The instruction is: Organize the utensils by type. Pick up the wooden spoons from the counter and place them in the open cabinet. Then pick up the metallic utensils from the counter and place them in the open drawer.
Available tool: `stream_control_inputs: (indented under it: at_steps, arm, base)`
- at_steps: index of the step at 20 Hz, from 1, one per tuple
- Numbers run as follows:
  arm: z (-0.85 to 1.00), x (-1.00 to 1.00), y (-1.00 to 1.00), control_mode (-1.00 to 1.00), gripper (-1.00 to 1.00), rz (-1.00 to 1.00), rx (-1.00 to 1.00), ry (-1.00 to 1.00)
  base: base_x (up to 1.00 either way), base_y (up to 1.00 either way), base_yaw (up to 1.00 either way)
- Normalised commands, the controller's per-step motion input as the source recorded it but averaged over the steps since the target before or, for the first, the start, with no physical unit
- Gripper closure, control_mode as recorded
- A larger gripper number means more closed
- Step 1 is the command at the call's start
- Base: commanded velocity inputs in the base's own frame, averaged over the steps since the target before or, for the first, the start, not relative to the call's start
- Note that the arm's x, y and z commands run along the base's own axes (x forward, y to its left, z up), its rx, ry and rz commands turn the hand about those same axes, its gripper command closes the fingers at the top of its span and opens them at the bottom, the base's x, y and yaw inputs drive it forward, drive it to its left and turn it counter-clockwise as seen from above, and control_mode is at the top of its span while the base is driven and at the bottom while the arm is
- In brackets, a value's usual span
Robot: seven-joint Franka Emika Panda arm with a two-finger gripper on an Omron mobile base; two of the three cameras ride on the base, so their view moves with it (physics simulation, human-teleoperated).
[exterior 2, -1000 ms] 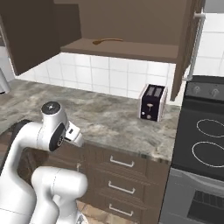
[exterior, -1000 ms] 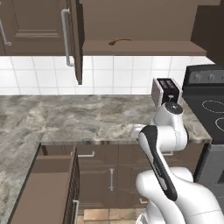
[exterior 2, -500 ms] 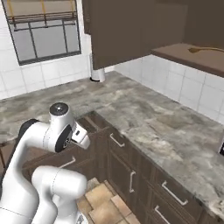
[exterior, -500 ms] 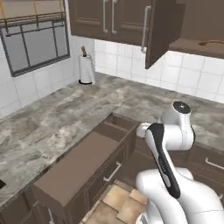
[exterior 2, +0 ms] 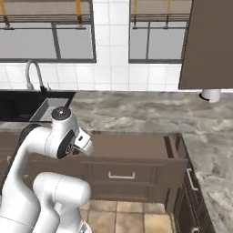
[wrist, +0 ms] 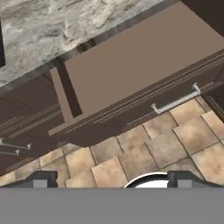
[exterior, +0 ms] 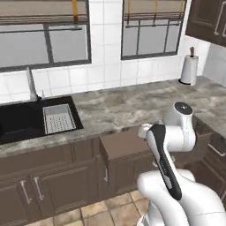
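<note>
Right now my gripper's jaws are wide open and hold nothing. In the middle of the frame, the wide brown open drawer looks bare, so metal things still must go in.

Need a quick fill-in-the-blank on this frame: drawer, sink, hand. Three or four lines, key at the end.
1. The drawer below the counter stands ____.
2. Inside, the drawer holds ____ utensils.
3. The black sink sits under the ____ in the tiled wall.
4. In the hand view, the hand looks down at the drawer with its fingertips spread ____.

Missing words: open; no; windows; wide apart
</note>
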Motion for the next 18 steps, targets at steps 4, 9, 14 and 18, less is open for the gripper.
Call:
stream_control_inputs:
  at_steps: [4, 9, 14, 18]
  arm:
    - [0.0, 0.0, 0.0, 1.0, -1.0, 0.0, 0.0, 0.0]
    - [0.0, 0.0, 0.0, 1.0, -1.0, 0.0, 0.0, 0.0]
    - [0.0, 0.0, 0.0, 1.0, -1.0, 0.0, 0.0, 0.0]
    - [0.0, 0.0, 0.0, 1.0, -1.0, 0.0, 0.0, 0.0]
  base:
    - [-0.23, -0.08, 1.0]
    - [-0.16, -0.02, 1.0]
    - [-0.01, 0.0, 1.0]
    - [0.03, -0.02, 1.0]
